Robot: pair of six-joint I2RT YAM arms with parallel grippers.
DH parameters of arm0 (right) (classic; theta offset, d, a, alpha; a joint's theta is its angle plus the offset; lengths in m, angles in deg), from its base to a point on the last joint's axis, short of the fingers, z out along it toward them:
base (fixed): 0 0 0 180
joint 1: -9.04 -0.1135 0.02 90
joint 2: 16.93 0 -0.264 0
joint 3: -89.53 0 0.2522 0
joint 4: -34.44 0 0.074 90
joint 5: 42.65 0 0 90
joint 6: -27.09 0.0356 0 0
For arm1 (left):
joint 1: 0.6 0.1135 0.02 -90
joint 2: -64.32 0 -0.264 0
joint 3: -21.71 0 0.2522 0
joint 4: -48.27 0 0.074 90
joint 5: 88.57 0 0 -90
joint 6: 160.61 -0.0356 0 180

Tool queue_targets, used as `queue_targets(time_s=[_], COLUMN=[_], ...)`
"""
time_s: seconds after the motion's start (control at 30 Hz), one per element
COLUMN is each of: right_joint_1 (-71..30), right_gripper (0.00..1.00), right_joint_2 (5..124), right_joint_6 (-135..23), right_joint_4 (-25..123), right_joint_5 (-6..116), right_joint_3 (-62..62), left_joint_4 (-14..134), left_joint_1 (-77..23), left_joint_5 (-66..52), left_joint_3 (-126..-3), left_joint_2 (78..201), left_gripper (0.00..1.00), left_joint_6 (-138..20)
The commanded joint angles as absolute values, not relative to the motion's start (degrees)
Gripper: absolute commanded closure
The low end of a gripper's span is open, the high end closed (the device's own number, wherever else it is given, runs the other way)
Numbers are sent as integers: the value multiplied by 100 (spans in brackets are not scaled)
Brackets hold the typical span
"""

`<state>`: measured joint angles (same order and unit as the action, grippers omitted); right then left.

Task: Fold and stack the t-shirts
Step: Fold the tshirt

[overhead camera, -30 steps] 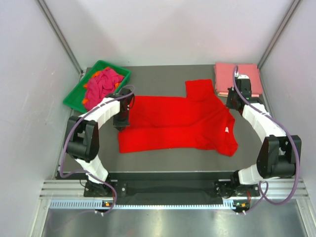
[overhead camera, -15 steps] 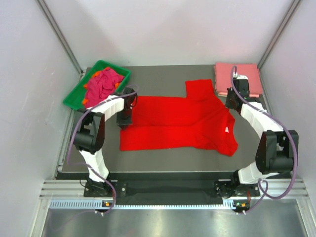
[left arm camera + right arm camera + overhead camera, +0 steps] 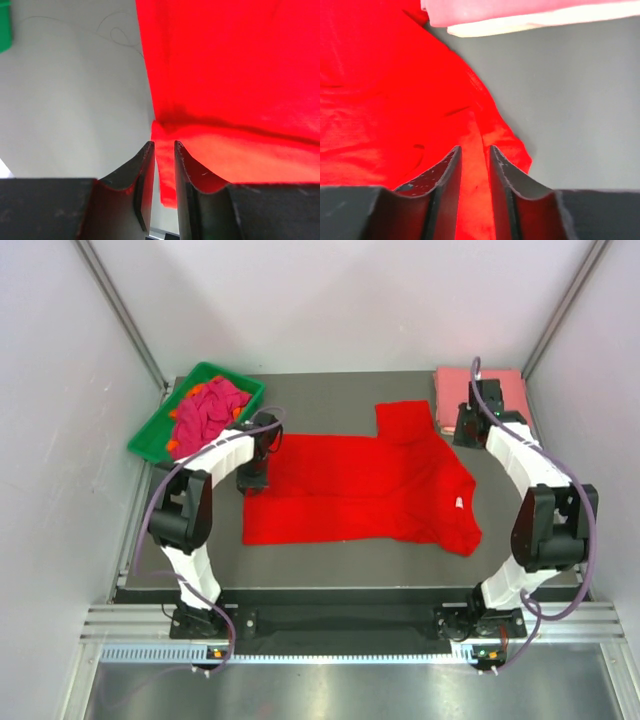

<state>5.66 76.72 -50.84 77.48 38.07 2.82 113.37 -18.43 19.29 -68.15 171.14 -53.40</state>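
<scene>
Overhead, the red t-shirt (image 3: pixel 360 490) lies spread across the table (image 3: pixel 330 390). The left tool (image 3: pixel 252 480) is about midway along its hem edge and the right tool (image 3: pixel 466 425) by the far sleeve, likely for flattening. Left wrist: jaws slightly apart, cloth edge between, seemingly unpinched. Right wrist: jaws likewise slightly apart over red cloth, contact hidden.
</scene>
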Motion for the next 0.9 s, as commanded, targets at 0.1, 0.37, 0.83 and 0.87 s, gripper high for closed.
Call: queue_targets(time_s=[0.1,0.37,0.83,0.87], right_joint_1=[718,1606,1695,1695], right_gripper=[67,72,82,82], right_joint_2=[7256,6052,7104,7297], right_joint_6=[-3217,-2275,-2899,-2925], right_joint_4=[9995,9893,9267,9302], right_joint_5=[3925,3997,2900,2802], right_joint_3=[243,2370,2699,2638], left_joint_4=[11056,9273,9921,10017], left_joint_1=[-2354,-2468,-2486,-2486], left_joint_5=[1395,-805,1618,1758], left_joint_3=[-6451,-4858,-4418,-4348], left_joint_2=[15926,15309,16038,16073], left_gripper=[73,73,74,74], left_joint_6=[-4988,-4084,-4126,-4082])
